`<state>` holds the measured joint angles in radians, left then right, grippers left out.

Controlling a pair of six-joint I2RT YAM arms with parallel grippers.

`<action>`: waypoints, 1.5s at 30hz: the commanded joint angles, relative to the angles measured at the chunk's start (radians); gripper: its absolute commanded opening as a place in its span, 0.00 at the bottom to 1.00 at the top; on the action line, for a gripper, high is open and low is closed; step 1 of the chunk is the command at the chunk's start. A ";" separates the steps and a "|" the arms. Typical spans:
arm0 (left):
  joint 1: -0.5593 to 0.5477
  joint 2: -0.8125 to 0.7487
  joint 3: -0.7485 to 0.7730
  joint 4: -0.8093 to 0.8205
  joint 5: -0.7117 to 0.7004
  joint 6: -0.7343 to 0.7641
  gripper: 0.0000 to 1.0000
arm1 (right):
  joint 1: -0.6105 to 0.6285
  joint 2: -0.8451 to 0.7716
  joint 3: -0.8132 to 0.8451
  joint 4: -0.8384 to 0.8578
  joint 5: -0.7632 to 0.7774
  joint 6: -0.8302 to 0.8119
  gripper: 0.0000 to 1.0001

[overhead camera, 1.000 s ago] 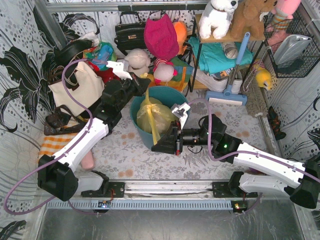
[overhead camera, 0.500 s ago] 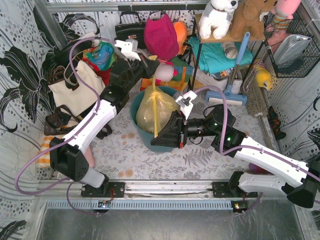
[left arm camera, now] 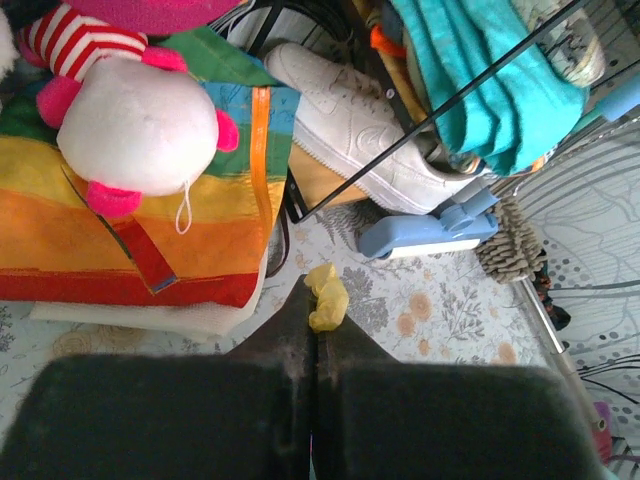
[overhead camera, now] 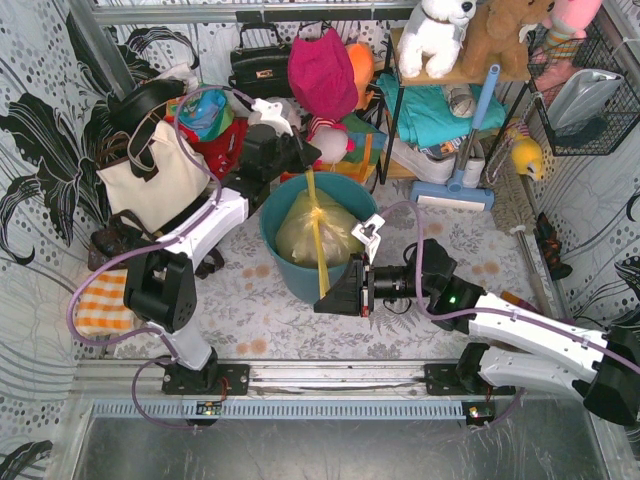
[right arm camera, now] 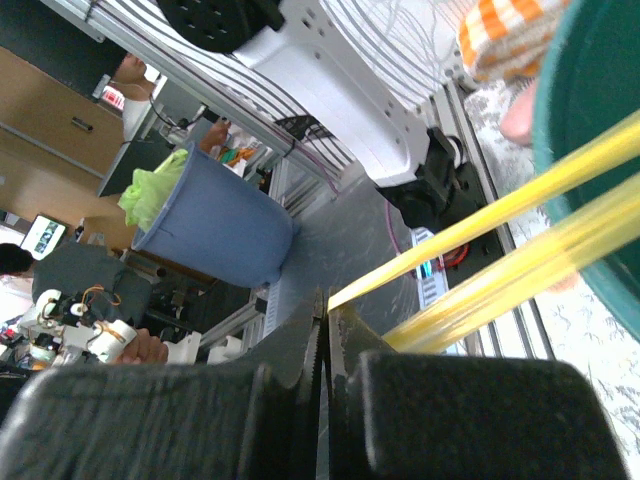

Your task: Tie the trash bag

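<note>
The yellow trash bag (overhead camera: 305, 232) sits in the teal bin (overhead camera: 272, 262), white paper showing through it. Two twisted yellow tails leave a knot (overhead camera: 318, 213) on top of the bag. One tail runs back to my left gripper (overhead camera: 304, 160), which is shut on it; in the left wrist view a yellow tip (left arm camera: 327, 293) pokes out past the left gripper (left arm camera: 315, 312). The other tail runs forward over the bin rim to my right gripper (overhead camera: 327, 298). In the right wrist view the right gripper (right arm camera: 325, 300) is shut on that taut yellow strand (right arm camera: 480, 215).
A cream tote (overhead camera: 150, 180) stands left of the bin. Behind it lie a plush toy (left arm camera: 140, 130), a striped bag (left arm camera: 150, 220), a white sneaker (left arm camera: 340, 95) and a blue mop head (overhead camera: 455, 192) by a metal rack (overhead camera: 395, 110). An orange-checked cloth (overhead camera: 100, 300) lies front left.
The left gripper swung from the bin's left rim down and behind the bin with its tail. The bag rose, then settled back. The tails are now drawn straight between both grippers.
</note>
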<state>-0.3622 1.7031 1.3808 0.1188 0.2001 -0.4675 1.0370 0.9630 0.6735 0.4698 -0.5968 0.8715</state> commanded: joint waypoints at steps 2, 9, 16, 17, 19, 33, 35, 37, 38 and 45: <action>0.090 0.014 0.090 0.074 -0.158 0.056 0.00 | 0.116 -0.047 0.153 -0.006 -0.294 0.021 0.00; 0.089 0.038 0.152 0.054 -0.142 0.074 0.00 | 0.136 -0.032 0.117 0.043 -0.299 0.036 0.00; 0.101 0.098 0.069 0.109 -0.171 0.070 0.00 | 0.137 -0.040 -0.064 0.278 -0.275 0.177 0.00; 0.103 0.099 0.064 0.113 -0.168 0.067 0.00 | 0.137 -0.045 -0.058 0.268 -0.269 0.166 0.00; 0.102 0.082 0.054 0.123 -0.163 0.072 0.00 | 0.137 -0.054 -0.007 0.183 -0.243 0.101 0.00; 0.039 -0.252 -0.056 0.300 0.143 0.028 0.00 | 0.131 0.127 0.524 -0.248 0.491 -0.478 0.00; 0.029 -0.265 -0.048 0.333 0.210 -0.011 0.00 | 0.118 0.169 0.591 -0.252 0.603 -0.545 0.00; 0.010 -0.273 -0.037 0.362 0.260 -0.052 0.00 | 0.078 0.216 0.677 -0.249 0.644 -0.592 0.00; -0.001 -0.277 -0.031 0.370 0.277 -0.065 0.00 | 0.056 0.237 0.708 -0.238 0.645 -0.611 0.00; -0.088 -0.317 -0.007 0.360 0.328 -0.075 0.00 | -0.036 0.344 0.866 -0.183 0.666 -0.705 0.00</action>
<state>-0.4183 1.4242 1.3403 0.4179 0.4622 -0.5224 1.0088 1.2873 1.4792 0.2222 0.0216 0.2699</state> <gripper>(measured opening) 0.012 0.003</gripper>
